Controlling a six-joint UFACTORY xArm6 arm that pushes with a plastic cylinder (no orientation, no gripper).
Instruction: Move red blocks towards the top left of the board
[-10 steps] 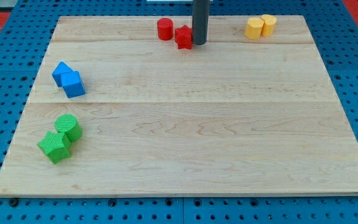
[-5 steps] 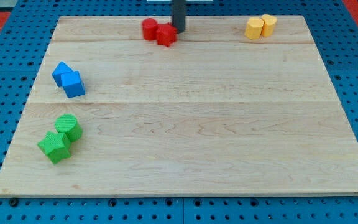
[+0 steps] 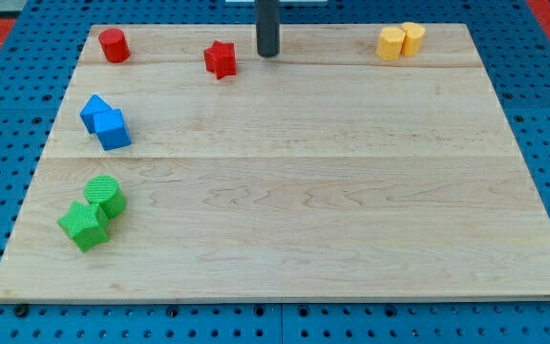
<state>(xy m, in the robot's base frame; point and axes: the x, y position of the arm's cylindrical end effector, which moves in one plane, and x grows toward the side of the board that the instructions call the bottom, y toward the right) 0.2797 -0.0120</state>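
A red cylinder (image 3: 114, 45) stands near the board's top left corner. A red star-shaped block (image 3: 221, 59) lies near the top edge, left of centre, well apart from the cylinder. My tip (image 3: 268, 53) is just to the right of the red star, with a small gap between them. The dark rod rises from it out of the view's top.
Two blue blocks (image 3: 105, 121) touch each other at the left. Two green blocks (image 3: 94, 212) sit together at the lower left. Two yellow blocks (image 3: 400, 41) sit together at the top right. The wooden board (image 3: 294, 191) lies on a blue pegboard.
Both red blocks have moved left along the top edge. The cylinder slid far to the top left corner and parted from the star. My tip moved left a little.
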